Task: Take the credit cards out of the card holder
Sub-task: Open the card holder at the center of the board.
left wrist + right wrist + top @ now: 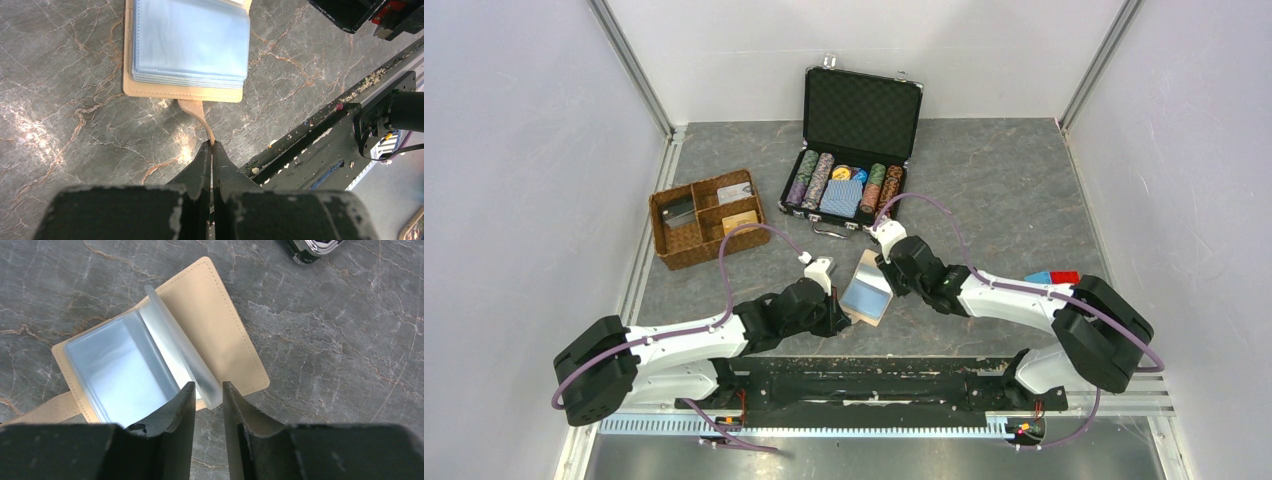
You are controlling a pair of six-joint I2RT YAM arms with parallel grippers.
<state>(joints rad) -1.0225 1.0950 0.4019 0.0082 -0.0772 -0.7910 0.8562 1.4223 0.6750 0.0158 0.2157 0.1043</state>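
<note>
Here the card holder (220, 335) lies open and flat on the grey marbled table (340, 355), between the two hands and just in front of the arm bases. Its cover is tan with stitched edges and rounded corners. Inside is a stack of pale blue-grey translucent sleeves (190, 40), glossy and catching the light. One sleeve leaf (182, 347) stands up on edge from the stack, tilted over the bare half of the cover.

A narrow tan strap tab (196, 111) curls out from the holder's near edge. The left hand (213, 150) is closed tight on the tip of that tab, its fingers pressed together with only the strap between them.

The right hand (209, 390) hovers low at the opposite side. Its fingers stand a little apart, with the near corner of the raised leaf sitting in the gap between them. The leaf is not clearly pinched.
</note>
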